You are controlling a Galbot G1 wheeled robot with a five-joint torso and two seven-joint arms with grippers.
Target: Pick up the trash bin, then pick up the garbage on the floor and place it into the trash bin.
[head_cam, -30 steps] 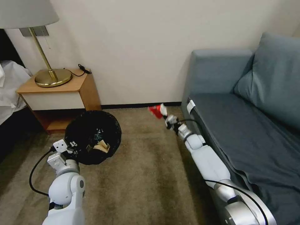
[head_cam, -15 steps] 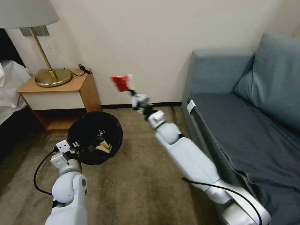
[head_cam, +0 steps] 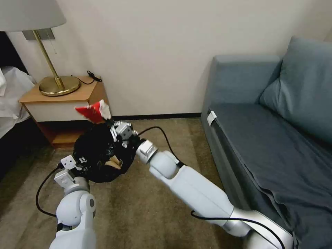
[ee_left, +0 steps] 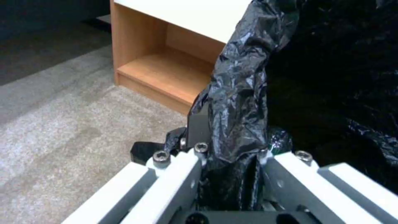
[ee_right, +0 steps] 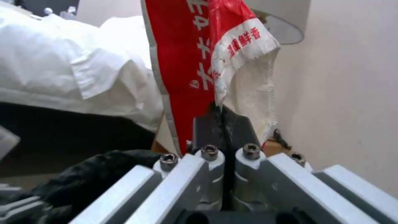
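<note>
Brown carpeted floor (head_cam: 162, 193), a wooden nightstand (head_cam: 65, 103) stood on it by the wall, a blue sofa (head_cam: 273, 131) set alongside.

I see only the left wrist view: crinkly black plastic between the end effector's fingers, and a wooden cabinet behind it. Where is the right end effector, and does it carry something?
Observer: In the head view the right end effector is over the far rim of the round bin lined with a black plastic bag. It is shut on a red-and-white plastic wrapper.
Operator: Is anything lying inside the bin?
Observer: Yes, a crumpled brown paper lies in the bag.
Operator: How is the wrapper held?
Observer: In the right wrist view the fingers are closed together on the wrapper's lower edge, and the wrapper stands up above them.
</note>
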